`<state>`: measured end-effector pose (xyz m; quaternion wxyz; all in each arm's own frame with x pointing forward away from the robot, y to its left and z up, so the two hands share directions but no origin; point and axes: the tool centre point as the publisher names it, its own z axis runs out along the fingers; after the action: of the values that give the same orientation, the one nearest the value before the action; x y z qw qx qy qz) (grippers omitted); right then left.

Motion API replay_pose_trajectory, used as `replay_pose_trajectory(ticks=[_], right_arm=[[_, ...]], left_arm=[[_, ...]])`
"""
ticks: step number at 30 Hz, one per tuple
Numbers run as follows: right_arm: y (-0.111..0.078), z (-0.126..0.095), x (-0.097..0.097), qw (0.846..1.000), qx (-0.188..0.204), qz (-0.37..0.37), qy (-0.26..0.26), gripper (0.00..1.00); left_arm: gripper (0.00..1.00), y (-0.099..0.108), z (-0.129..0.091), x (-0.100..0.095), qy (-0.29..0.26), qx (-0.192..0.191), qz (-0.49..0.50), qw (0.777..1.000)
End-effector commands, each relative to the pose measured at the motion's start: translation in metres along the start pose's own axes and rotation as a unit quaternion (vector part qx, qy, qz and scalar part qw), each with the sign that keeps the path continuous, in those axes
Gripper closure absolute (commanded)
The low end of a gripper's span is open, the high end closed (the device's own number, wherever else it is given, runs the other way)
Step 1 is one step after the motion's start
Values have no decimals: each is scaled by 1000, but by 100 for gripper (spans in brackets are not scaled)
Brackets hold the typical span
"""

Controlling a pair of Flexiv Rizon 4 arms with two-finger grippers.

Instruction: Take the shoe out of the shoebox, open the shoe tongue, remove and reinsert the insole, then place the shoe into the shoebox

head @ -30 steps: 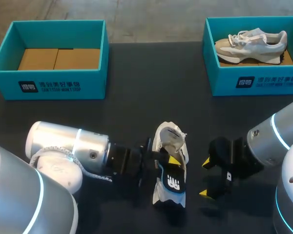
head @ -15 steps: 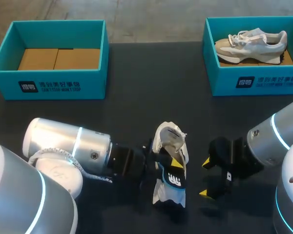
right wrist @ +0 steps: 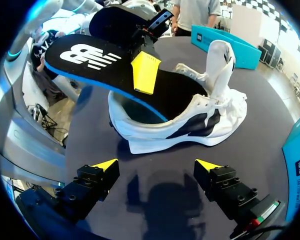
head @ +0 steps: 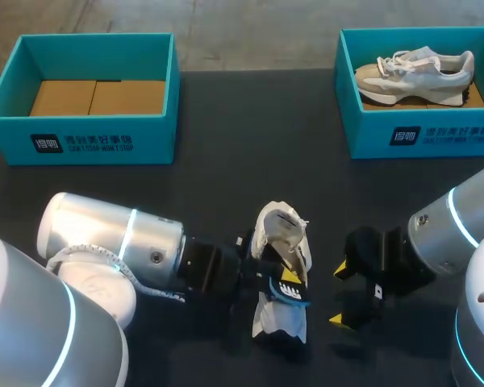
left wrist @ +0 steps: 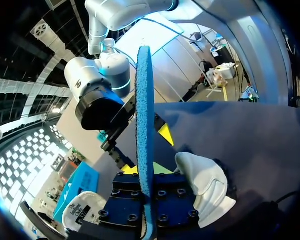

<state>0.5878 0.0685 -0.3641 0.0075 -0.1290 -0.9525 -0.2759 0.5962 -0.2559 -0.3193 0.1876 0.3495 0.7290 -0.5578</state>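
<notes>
Left hand (head: 289, 276) was pinching the insole (right wrist: 90, 62), its heel end raised clear of the white shoe (right wrist: 190, 125) and its other end tucked inside. The shoe sat near the desk's (head: 226, 185) front edge, about midway along. Right hand (right wrist: 157, 166) hovered just beside it, fingers spread wide, gripping nothing.

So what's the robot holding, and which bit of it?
The left gripper pinches the insole at its side edge, about midway along. The right gripper holds nothing.
</notes>
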Motion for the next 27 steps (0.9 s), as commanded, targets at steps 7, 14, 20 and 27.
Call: replay_pose_trajectory(ticks=[7, 14, 20, 27], right_arm=[[0, -1, 2, 1000, 0, 0, -1, 0], [0, -1, 2, 1000, 0, 0, -1, 0], [0, -1, 2, 1000, 0, 0, -1, 0], [0, -1, 2, 1000, 0, 0, -1, 0]], left_arm=[[100, 17, 0, 4, -17, 15, 13, 1000], [100, 24, 3, 3, -23, 10, 19, 1000], [100, 34, 5, 2, -21, -8, 16, 1000], [100, 37, 5, 1, -23, -11, 11, 1000]])
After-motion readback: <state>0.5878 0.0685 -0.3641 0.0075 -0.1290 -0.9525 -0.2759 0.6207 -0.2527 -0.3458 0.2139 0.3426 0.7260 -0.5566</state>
